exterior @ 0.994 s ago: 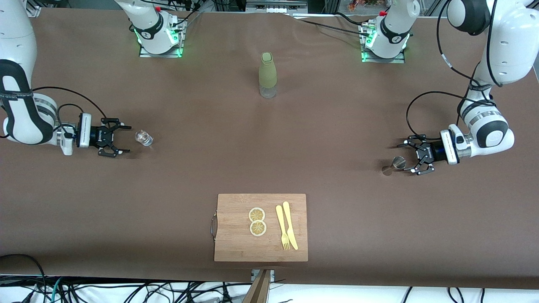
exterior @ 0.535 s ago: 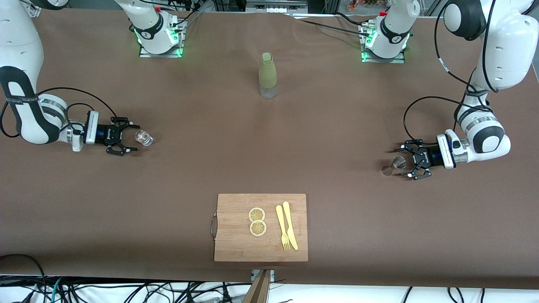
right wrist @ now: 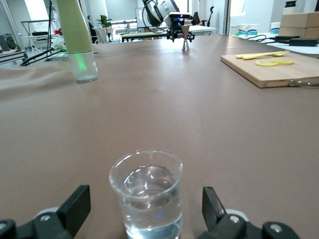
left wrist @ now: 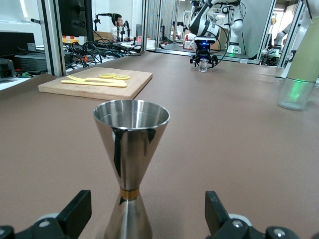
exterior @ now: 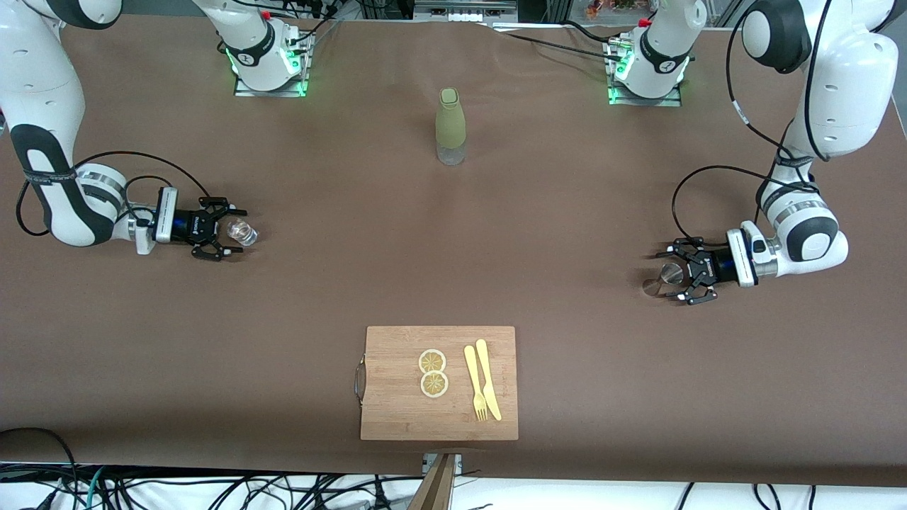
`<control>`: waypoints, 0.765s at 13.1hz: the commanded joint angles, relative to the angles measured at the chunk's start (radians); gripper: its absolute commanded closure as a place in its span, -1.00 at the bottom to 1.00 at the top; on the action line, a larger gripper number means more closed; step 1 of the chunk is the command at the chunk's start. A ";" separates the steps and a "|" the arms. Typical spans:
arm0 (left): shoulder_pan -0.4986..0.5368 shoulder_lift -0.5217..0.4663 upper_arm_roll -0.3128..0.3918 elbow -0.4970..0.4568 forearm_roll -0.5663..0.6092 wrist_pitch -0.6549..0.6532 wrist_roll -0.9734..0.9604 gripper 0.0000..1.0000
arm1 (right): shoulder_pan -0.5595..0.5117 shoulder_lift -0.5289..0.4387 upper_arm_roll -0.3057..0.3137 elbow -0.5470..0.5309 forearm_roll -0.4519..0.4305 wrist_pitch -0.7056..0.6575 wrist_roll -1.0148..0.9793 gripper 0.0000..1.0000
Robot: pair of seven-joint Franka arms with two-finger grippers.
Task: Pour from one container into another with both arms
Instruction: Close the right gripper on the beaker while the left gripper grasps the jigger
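Nothing is being poured yet; as far as the pictures show, this is the very start, with both pickups, the lift and the pouring all left to do. Taking the table's centre as a clock face in the front view, the glass (exterior: pixel 242 231) is standing upright on the table (exterior: pixel 567 212) at about nine o'clock, toward the right arm's end, with clear liquid in it. The right gripper (exterior: pixel 225 231) is lying low at the table with its fingers spread wide, one on each side of the glass, not clamped on it. The jigger (exterior: pixel 662 276) is standing upright at about three o'clock, toward the left arm's end. The left gripper (exterior: pixel 677 276) is likewise released, its fingers flanking the jigger without squeezing.

By count: one glass, one jigger, two arms, one green bottle (exterior: pixel 450 126) at twelve o'clock. At six o'clock, one cutting board (exterior: pixel 397 382) is carrying two lemon slices (exterior: pixel 433 372), one fork (exterior: pixel 474 382) and one knife (exterior: pixel 489 379).
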 commanded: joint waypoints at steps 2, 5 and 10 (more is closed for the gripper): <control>-0.006 0.016 0.004 0.021 -0.037 -0.006 0.042 -0.93 | -0.020 0.023 0.019 -0.002 0.038 -0.011 -0.049 -0.99; -0.006 0.015 0.004 0.023 -0.037 -0.009 0.041 -0.88 | -0.020 0.040 0.038 -0.002 0.073 -0.006 -0.061 -0.99; -0.006 0.013 0.004 0.027 -0.037 -0.031 0.042 -0.50 | -0.020 0.040 0.047 -0.002 0.073 -0.009 -0.061 -0.88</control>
